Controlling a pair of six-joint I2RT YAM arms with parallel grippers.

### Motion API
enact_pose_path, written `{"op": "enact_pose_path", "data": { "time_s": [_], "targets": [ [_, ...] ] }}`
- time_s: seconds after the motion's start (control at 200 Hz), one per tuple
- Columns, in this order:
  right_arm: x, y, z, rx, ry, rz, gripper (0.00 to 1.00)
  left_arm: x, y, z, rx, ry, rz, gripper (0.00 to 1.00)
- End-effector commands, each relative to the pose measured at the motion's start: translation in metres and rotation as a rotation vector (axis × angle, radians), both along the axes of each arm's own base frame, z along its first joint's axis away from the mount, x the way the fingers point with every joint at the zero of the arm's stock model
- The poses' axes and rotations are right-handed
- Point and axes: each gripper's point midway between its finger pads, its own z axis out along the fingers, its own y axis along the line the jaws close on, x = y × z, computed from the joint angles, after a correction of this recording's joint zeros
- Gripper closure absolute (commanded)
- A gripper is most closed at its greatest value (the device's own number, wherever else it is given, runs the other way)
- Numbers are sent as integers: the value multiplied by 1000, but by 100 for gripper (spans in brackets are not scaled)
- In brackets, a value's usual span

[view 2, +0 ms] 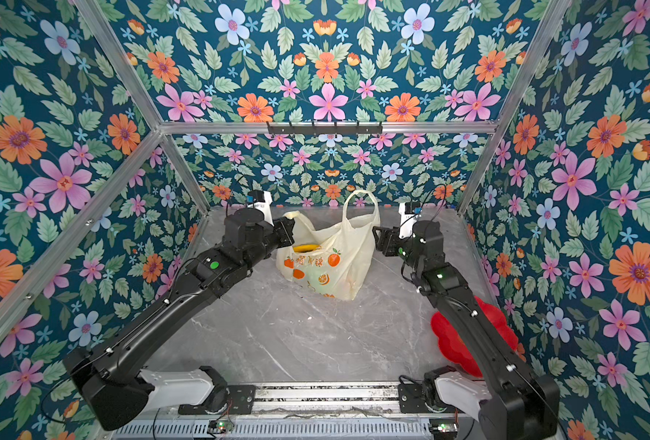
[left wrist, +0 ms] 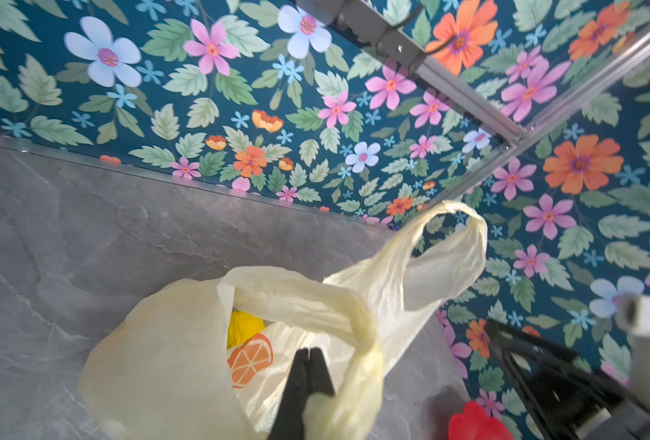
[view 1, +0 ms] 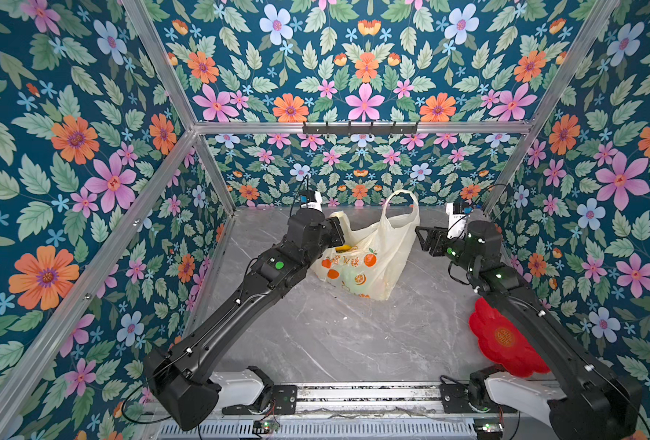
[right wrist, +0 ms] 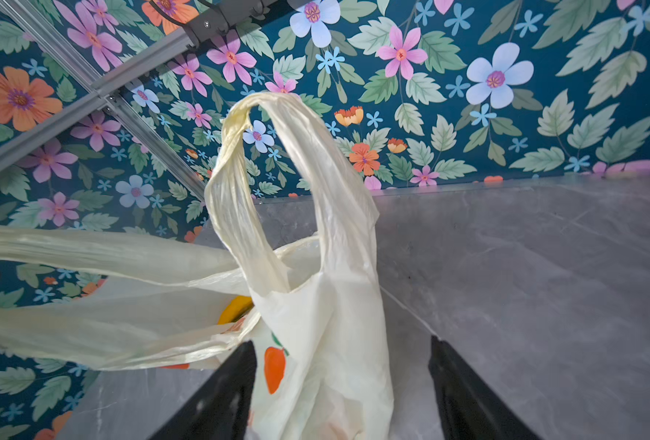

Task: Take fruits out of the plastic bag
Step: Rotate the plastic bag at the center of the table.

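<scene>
Top views both show, nearest the arm bases, a glossy red flower-shaped plate (view 1: 502, 343) lying flat on the grey marble-veined tabletop (view 1: 335, 335), partly under the right arm, with no fruit on it. Farther back, mid-tabletop, stands the plastic bag (view 1: 369, 263) — thin, crinkly, translucent pale yellow, printed with orange slices, slumped over its load. The left end effector (left wrist: 308, 352) is clamped shut on one loop handle, which is drawn taut to that side so the mouth gapes. A smooth yellow fruit (right wrist: 236, 308) shows just inside; the film hides the rest. The right end effector (right wrist: 342, 343) has its jaws spread wide with the bag's side wall in front of them, gripping nothing. Beyond, the second handle (right wrist: 232, 190) stands upright in a loose loop against the floral back wall.

My read: this is the opening step, with no fruit out yet. Next, the right end effector likely needs to take the second, upright handle while the left holds the first steady — the film looks slippery and quick to collapse, so it could fold over the fruit.
</scene>
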Motion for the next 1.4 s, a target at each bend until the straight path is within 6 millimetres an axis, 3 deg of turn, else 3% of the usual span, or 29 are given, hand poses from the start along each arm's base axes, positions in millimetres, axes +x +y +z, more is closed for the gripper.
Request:
{"op": "enact_pose_path", "data": {
  "time_s": [0.0,0.1,0.185,0.3,0.4,0.69,0.73,0.745,0.84,1.07,1.25,1.395],
  "targets": [
    [-25,0,-6,-27,73,-126,23,-3,3,15,-89,-38,59,100],
    [-38,20,0,-33,100,-160,23,-13,3,16,-122,-47,50,100],
    [-34,40,-1,-37,113,-155,22,-20,8,21,-143,-66,59,100],
    [-12,54,-10,-83,151,-193,21,-28,21,22,-149,-81,87,100],
    [9,80,-10,-116,135,-148,19,-32,26,18,-143,-83,88,100],
    [55,125,-4,-190,126,-90,12,-37,27,7,-135,-71,71,100],
    [61,130,-6,-204,137,-85,11,-37,25,5,-134,-68,65,100],
    [66,135,-19,-227,158,-81,11,-37,25,5,-134,-67,63,100],
    [81,149,-27,-259,174,-71,10,-38,25,4,-135,-68,61,100],
    [112,164,-42,-337,190,-97,6,-40,26,4,-138,-70,56,100],
    [136,156,-51,-401,214,-187,6,-41,28,1,-135,-69,63,100],
    [150,142,-63,-476,243,-263,22,-39,35,-4,-122,-62,100,100]
  ]
}}
